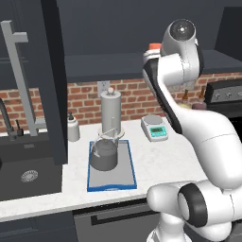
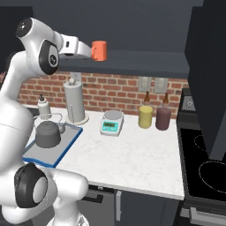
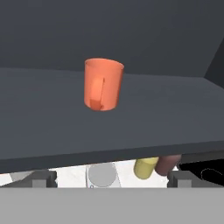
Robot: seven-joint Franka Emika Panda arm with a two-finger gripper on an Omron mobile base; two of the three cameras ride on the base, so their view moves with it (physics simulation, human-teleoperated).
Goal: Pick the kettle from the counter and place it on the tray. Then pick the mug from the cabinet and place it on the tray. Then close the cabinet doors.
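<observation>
Up on the dark inner shelf [image 3: 166,113] of the dark navy-grey wall cabinet [image 2: 132,26] stands the small plain orange cylindrical mug [image 3: 103,84], upright about midway back. Its walls are smooth and slightly translucent-looking in the hand view, its rim open at the top, and its side handle faces the camera as a narrow vertical loop, a shade darker than the body. The two-finger gripper [image 3: 111,178] is spread wide, its two dark fingertips [image 3: 41,178] far apart at the bottom of the hand view and below the shelf's front edge, apart from the mug. In the right base view the white arm reaches up toward the shelf, the mug [image 2: 99,50] just beyond its hand.

On the white speckled stone worktop [image 2: 132,154] lies the flat grey tray with a raised blue rim [image 1: 126,160], near the front edge, and the squat dark grey kettle [image 1: 103,154] sits on its rear half, its thin wire handle arching above it. One tall cabinet door with a silver-grey bar handle [image 1: 19,75] stands open on the left.
</observation>
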